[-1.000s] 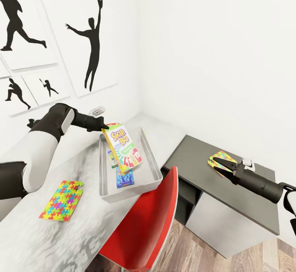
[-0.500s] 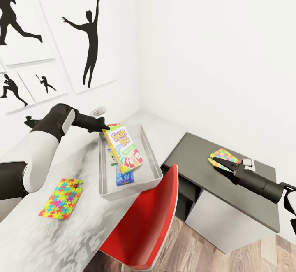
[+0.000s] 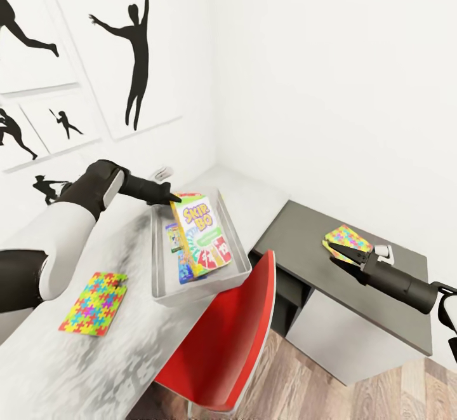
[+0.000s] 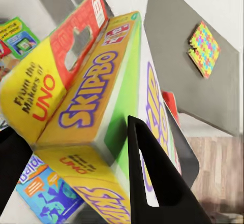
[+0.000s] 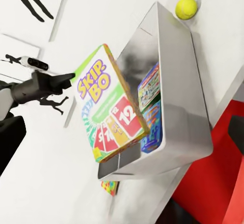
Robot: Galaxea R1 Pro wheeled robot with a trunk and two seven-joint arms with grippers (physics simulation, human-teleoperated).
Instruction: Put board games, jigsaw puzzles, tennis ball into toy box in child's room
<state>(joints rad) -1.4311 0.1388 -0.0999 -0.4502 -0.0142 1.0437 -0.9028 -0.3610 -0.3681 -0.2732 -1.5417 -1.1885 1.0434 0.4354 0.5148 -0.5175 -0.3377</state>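
My left gripper [image 3: 170,199] is shut on the top edge of the green-yellow Skip-Bo board game [image 3: 203,237], which hangs tilted over the light grey toy box [image 3: 190,291] on the table [image 3: 127,356]. Close up, the Skip-Bo box [image 4: 86,107] sits between the black fingers [image 4: 152,183]. A pale-green game [image 3: 171,237] and a blue game [image 3: 184,270] lie inside the toy box. One jigsaw puzzle [image 3: 94,302] lies on the table, another jigsaw puzzle [image 3: 348,237] on the dark desk just beyond my open right gripper [image 3: 336,251]. The tennis ball [image 5: 186,7] rests behind the toy box [image 5: 178,82].
A red chair [image 3: 222,337] stands against the table's front edge, between my arms. The lower dark grey desk [image 3: 298,236] adjoins the table on the right and carries a jigsaw puzzle. Black silhouette pictures [image 3: 136,58] hang on the left wall. Wood floor [image 3: 381,401] lies below.
The head view has drifted. My left gripper has carried the Skip-Bo box a little right and lower over the toy box, leaning it flatter. The right arm has hardly moved.
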